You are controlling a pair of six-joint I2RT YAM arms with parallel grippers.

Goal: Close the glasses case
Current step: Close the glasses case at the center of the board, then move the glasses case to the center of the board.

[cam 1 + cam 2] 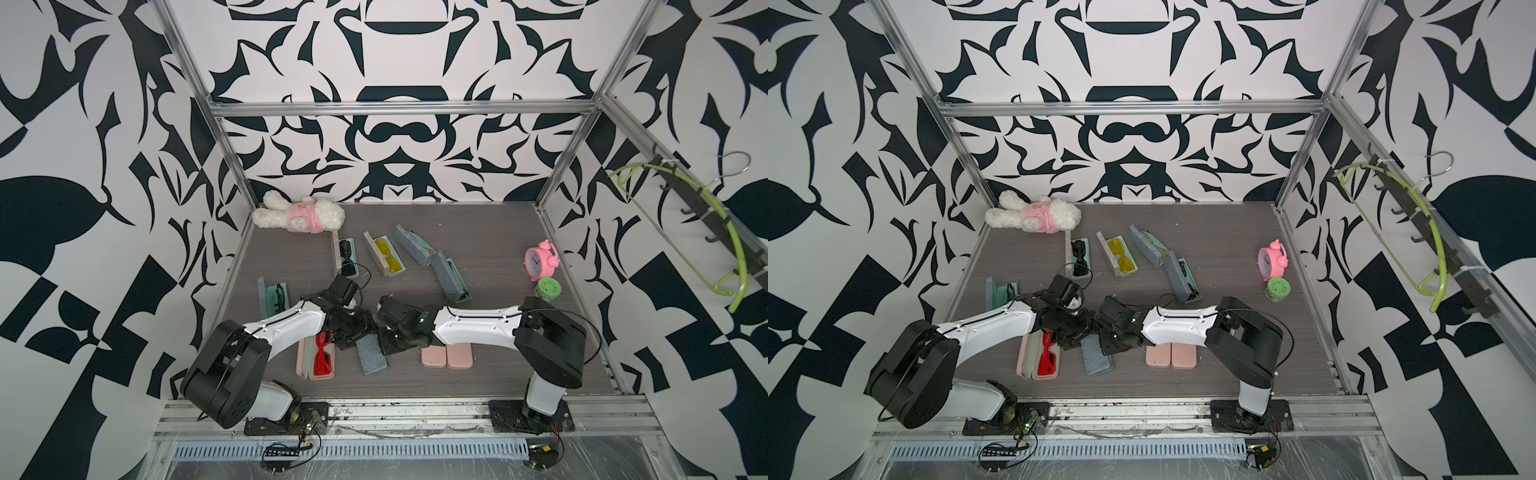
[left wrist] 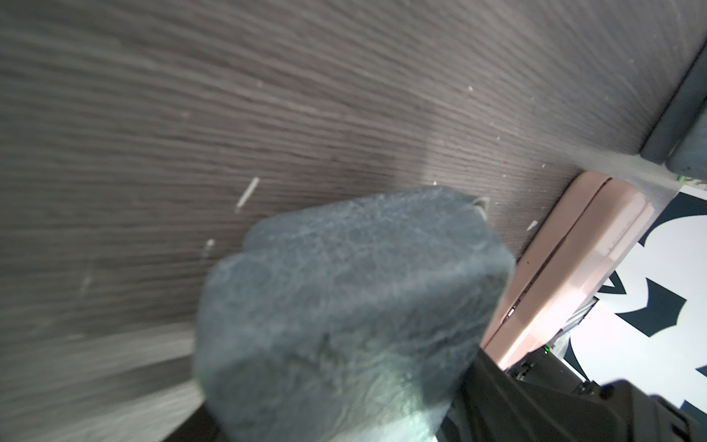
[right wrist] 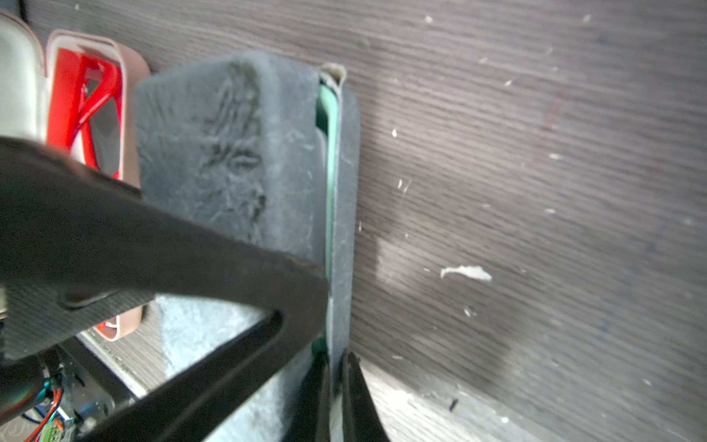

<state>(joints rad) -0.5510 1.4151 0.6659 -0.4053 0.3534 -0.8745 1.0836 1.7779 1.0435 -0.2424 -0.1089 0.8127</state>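
Observation:
The grey-blue felt glasses case [image 1: 372, 355] [image 1: 1096, 356] lies near the table's front centre between both arms. In the right wrist view its lid [image 3: 229, 153] stands almost down on the base, leaving a narrow gap that shows the green lining [image 3: 329, 160]. My right gripper [image 3: 334, 367] [image 1: 384, 338] is shut on the base's thin side wall. My left gripper [image 1: 351, 334] [image 2: 336, 428] straddles the case [image 2: 344, 306] with wide jaws, and one of its fingers [image 3: 172, 248] lies across the lid.
An open pink case with red glasses [image 1: 318, 357] lies just left, a closed pink case [image 1: 446, 357] just right. Further back are several open cases [image 1: 347, 255] [image 1: 386, 257] [image 1: 451, 278] [image 1: 274, 295], a plush rabbit [image 1: 297, 216], a pink clock [image 1: 540, 259] and a green jar [image 1: 547, 289].

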